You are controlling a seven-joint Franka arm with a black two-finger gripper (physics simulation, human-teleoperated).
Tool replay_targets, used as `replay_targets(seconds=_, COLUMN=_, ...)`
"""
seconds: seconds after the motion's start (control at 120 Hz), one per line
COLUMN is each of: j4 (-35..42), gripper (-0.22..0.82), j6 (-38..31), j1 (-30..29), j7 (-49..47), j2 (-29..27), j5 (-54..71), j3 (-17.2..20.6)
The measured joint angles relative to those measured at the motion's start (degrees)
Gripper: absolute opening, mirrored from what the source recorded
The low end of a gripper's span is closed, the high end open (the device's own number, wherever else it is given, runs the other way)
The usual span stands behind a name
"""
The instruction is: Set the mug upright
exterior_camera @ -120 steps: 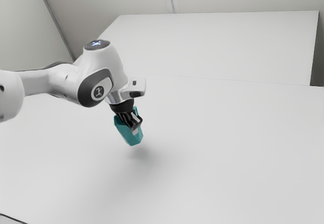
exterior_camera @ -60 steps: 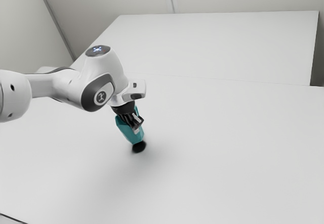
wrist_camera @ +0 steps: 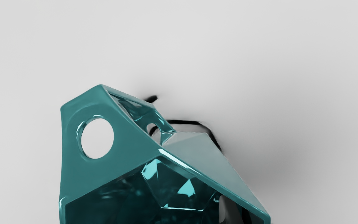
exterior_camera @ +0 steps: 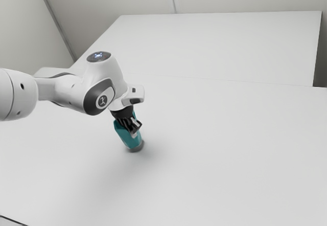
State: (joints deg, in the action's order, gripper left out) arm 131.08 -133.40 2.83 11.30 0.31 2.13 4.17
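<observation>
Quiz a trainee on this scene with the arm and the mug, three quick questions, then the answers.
1. True or false: the mug has its mouth facing away from the tool.
2. In the wrist view, where does a finger show? a) under the mug; b) inside the mug; c) well away from the mug.
3. Fill in: the arm comes in from the exterior view's ____.

Key: 1 false; 2 b; 3 left.

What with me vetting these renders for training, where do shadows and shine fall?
Exterior view: a soft-edged shadow spreads on the table around the base of the tilted mug. Wrist view: crisp pale highlights on the mug's inner facets and rim, a blurry grey shadow on the table beside it.
</observation>
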Motion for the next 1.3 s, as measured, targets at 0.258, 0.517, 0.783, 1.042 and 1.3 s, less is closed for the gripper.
replay_targets(seconds=0.258, j4=-0.01, gripper=-0.17, j6=-0.46, j1=-0.7, j7=0.26, j2=0.61, j5=-0.04, j3=-0.01)
replay_targets(seconds=0.517, j4=-0.01, gripper=-0.03, j6=-0.52, j1=0.27, j7=0.76, j2=0.72, j5=-0.24, j3=0.04)
replay_targets(seconds=0.783, j4=-0.27, gripper=0.14, j6=-0.37, j1=2.2, j7=1.07, j2=0.0, j5=-0.27, j3=0.04)
replay_targets(seconds=1.042, j4=-0.72, gripper=0.27, j6=0.59, j1=2.73, j7=1.14, j2=-4.55, j5=-0.01, j3=0.05)
replay_targets(seconds=1.3, j4=-18.43, gripper=0.47, j6=9.91, j1=1.56, j7=0.94, j2=-2.12, j5=0.56, j3=0.05)
